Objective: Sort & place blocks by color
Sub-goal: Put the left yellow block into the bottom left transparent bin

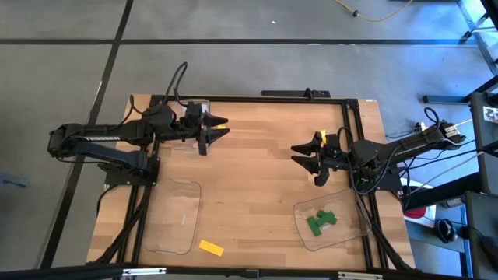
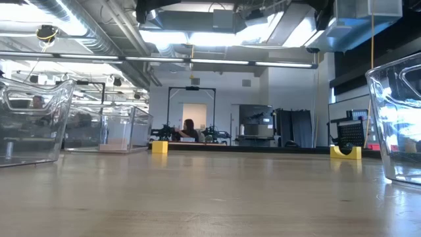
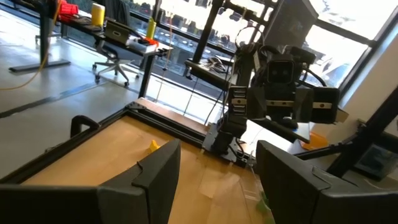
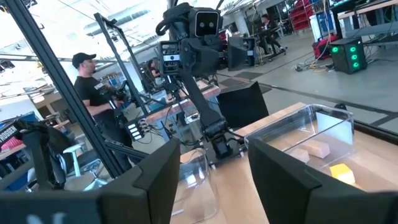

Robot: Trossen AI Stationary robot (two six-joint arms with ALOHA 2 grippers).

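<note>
Several green blocks (image 1: 320, 222) lie in a clear tray (image 1: 299, 214) near the table's near right corner. One yellow block (image 1: 211, 248) lies flat on the wood by the near edge. Tan blocks (image 4: 317, 148) rest in a clear tray (image 4: 323, 121) at the far left, and a yellow piece (image 4: 341, 172) shows by them. My left gripper (image 1: 216, 136) (image 3: 217, 180) hovers open beside that tray. My right gripper (image 1: 305, 162) (image 4: 211, 180) hovers open above bare wood at the right, beyond the green blocks. Neither gripper appears in the low view.
Another clear tray (image 1: 175, 214) sits at the near left with nothing in it. A black frame (image 1: 257, 98) borders the table. Bare wood lies between the two grippers. A person (image 4: 93, 93) stands in the room behind the left arm.
</note>
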